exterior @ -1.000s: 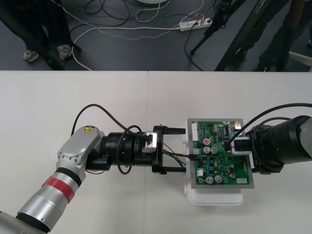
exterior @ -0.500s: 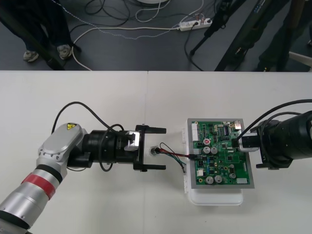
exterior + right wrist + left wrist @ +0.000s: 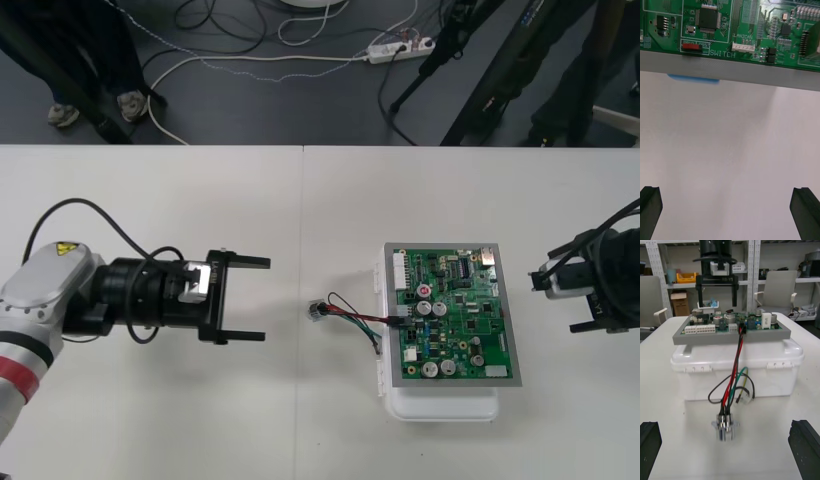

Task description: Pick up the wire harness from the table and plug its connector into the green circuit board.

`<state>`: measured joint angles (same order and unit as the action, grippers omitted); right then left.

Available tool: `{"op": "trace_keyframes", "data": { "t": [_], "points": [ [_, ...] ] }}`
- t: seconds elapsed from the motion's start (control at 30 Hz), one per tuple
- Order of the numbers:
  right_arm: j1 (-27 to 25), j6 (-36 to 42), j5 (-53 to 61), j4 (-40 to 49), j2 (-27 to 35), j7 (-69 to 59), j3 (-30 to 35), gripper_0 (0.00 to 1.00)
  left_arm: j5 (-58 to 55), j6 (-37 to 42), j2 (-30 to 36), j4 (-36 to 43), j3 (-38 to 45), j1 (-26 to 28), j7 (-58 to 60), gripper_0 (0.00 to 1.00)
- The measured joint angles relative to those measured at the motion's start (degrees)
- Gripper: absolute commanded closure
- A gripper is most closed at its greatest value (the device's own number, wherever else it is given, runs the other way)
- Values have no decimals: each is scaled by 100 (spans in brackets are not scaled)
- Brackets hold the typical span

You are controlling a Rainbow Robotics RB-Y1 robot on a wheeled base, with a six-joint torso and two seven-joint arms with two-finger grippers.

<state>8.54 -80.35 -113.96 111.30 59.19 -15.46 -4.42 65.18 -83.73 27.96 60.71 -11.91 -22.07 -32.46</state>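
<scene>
Harness [image 3: 355, 319] wires run from the black plug [image 3: 742, 329], stuck in the green board's [image 3: 455, 320] left edge, to the round socket [image 3: 316, 311] lying on the surface [image 3: 300, 420]. Left jaws are wide apart, well left of it. Right jaws are wide apart, right of the board.

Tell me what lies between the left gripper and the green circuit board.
The wire harness: metal socket on the table, wires running to the circuit board. Front and left wrist views show it.
</scene>
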Motion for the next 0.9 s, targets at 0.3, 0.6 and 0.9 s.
{"op": "trace_keyframes", "data": {
  "t": [0.3,0.6,0.9],
  "points": [
    [7,3,1109,-429,222,778,480,0,173,-290,570,54,568,262,0,0],
    [9,3,2881,-1102,534,1599,635,0,178,-322,1281,734,908,802,1,0],
    [14,-108,3971,-1514,845,2078,660,0,145,-344,1928,1362,1290,1316,4,0]
  ]
}}
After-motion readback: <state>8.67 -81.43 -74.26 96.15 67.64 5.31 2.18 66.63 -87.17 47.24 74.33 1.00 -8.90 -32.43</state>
